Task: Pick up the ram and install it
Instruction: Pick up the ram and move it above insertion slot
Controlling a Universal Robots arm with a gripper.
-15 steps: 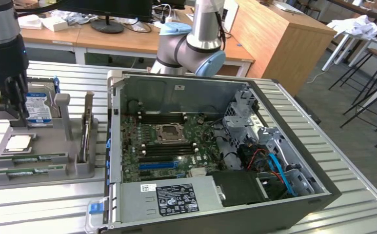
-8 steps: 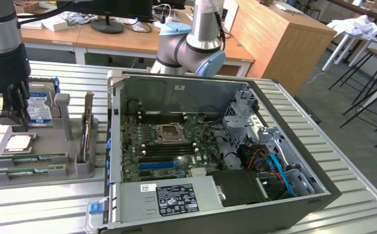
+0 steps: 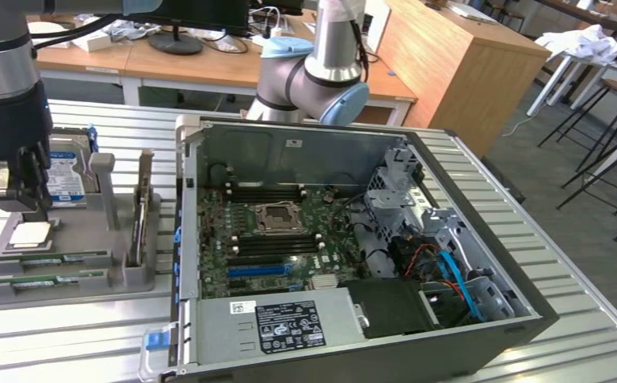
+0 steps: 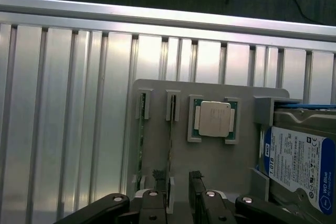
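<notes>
I judge that I am at the pick-up step, with nothing lifted yet. On the tabletop (image 3: 595, 319) stands a gray holder (image 3: 127, 275), and the pincer (image 3: 15, 191) hangs over one end of it, released, with jaws partly open and nothing between them. The ram (image 4: 170, 145) stands on its edge in a slot of the holder, just below the pincer. In the wrist view one finger (image 4: 161, 203) lies almost over the line of the stick, so the gap is not centred on it. In my opinion the grasp calls for a small sideways correction, so that the thin edge comes between the jaws, and then a straight descent.

The open computer case (image 3: 286, 148) lies well away from the pincer, toward the exterior view's right. A second arm (image 3: 314, 76) stands behind the case. On the holder, the hard drive (image 4: 299, 166) is the farthest part from the ram. The silver processor (image 4: 212, 120) sits just beside the ram, on the side of the free finger, so that finger has little room. A second stick (image 4: 140, 145) stands in the slot on the ram's other side, also close.
</notes>
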